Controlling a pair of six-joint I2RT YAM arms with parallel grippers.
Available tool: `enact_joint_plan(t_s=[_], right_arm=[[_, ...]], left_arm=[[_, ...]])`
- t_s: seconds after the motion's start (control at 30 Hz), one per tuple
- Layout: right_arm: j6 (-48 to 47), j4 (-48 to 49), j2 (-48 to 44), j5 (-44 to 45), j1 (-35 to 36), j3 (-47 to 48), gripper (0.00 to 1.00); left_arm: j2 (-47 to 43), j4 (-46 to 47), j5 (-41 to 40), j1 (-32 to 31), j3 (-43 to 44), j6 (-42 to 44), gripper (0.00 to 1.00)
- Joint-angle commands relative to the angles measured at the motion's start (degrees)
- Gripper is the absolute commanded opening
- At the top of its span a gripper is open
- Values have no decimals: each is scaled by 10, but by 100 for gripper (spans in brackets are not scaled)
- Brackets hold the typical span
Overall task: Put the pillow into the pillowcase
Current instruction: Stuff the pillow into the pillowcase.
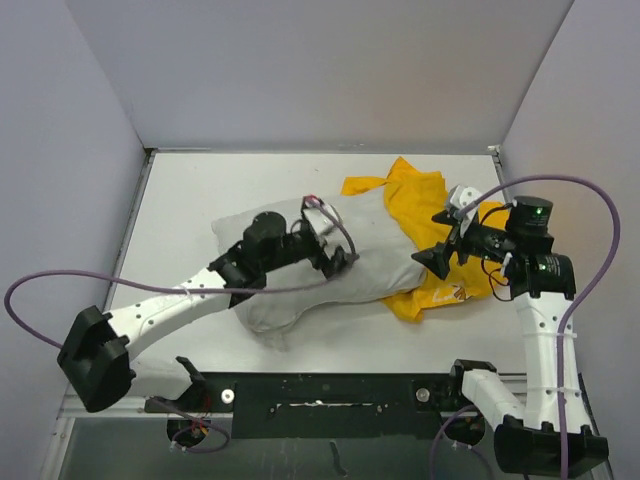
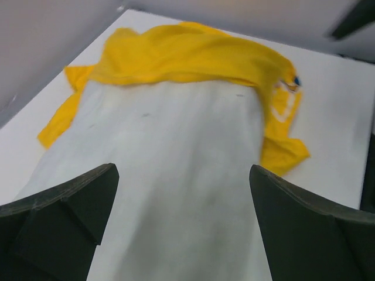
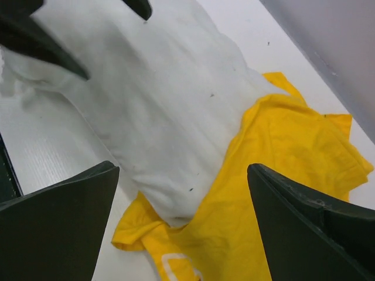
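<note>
From above, the pillow lies slantwise on the table, its right end meeting the bunched pillowcase. The left gripper hangs over the pillow's middle and the right gripper over the seam where white meets yellow. In the left wrist view, the left gripper stands wide with nothing between its fingers, straddling the pillow. The pillowcase is heaped along the pillow's far end, and whether that end is already inside the mouth cannot be told. In the right wrist view, the right gripper is equally wide and empty. A corner of the pillow rests on top of the pillowcase, which suggests most of the work remains. To do this step well, the right gripper should probably pinch only one yellow layer at the mouth's edge and lift it clear. The left should then take a firm bite of the pillow's near half and feed it in along its length. Grabbing both layers of the pillowcase, or pillow and pillowcase together, would likely close the opening.
</note>
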Motion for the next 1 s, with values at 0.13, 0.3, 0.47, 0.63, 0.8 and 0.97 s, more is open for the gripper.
enact_joint_plan(t_s=[0.13, 0.3, 0.47, 0.63, 0.8, 0.97], right_arm=[[-63, -95, 19, 127, -25, -68, 89], [-26, -92, 47, 210, 16, -101, 73], [10, -38, 65, 288, 48, -126, 61], [27, 9, 110, 367, 61, -131, 36], [31, 41, 128, 391, 70, -122, 17], [20, 34, 123, 339, 71, -80, 2]], left_arm=[[9, -88, -183, -227, -19, 351, 98], [121, -74, -261, -239, 31, 413, 98], [201, -8, -346, -240, 54, 443, 98], [247, 36, -369, -239, 66, 443, 90], [263, 37, -346, -226, 80, 433, 47], [240, 8, -266, -192, 95, 369, 0]])
